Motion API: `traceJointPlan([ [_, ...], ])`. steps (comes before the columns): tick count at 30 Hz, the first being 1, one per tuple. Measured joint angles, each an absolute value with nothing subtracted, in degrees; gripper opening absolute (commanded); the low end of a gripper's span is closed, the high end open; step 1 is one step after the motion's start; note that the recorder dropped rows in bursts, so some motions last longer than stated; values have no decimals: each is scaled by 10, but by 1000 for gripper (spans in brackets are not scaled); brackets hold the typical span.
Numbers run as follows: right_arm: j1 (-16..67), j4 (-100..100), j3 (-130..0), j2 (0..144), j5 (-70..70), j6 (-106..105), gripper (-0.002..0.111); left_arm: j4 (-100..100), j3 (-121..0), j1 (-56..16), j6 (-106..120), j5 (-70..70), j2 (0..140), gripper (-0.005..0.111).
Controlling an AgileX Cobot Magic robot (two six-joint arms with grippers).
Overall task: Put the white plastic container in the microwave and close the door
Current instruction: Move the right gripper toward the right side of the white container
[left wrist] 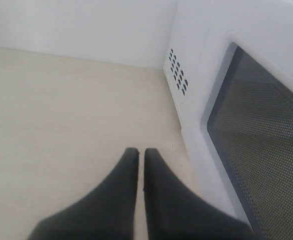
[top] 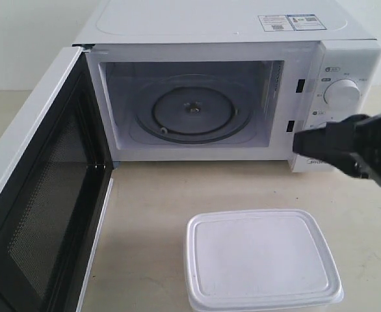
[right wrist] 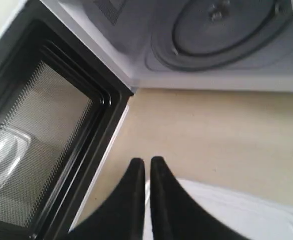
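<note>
Here a beige table [top: 151, 214] bears the microwave [top: 216, 29], white wall [top: 21, 39] behind

Setting: robot test bench laid out as a kitchen corner.
Evidence: white countertop microwave [top: 229, 26], door [top: 28, 195] swung open, glass turntable inside; pale wood-grain tabletop [top: 151, 214]; plain white wall [top: 21, 39] behind; one lidded white plastic container [top: 259, 260]; black right tool [top: 300, 140] of a robot arm over the tabletop.
</note>
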State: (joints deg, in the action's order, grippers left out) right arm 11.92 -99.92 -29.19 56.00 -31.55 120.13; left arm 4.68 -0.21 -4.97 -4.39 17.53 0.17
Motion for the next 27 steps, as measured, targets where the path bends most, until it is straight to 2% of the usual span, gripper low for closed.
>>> traceJointPlan([
  [7, 119, -910, -302, 462, -172, 1202, 0, 47, -2, -50, -44, 175, 2, 4],
  [12, 119, -942, -302, 430, -88, 1203, 0, 47, -2, -50, -44, 176, 2, 4],
  [18, 119, -977, -295, 430, -98, 1203, 0, 47, -2, -50, -44, 176, 2, 4],
  [23, 119, -991, -294, 448, -225, 1159, 0, 47, -2, -50, -44, 176, 2, 4],
  [27, 119, -940, -293, 458, -225, 1158, 0, 47, -2, -50, -44, 176, 2, 4],
])
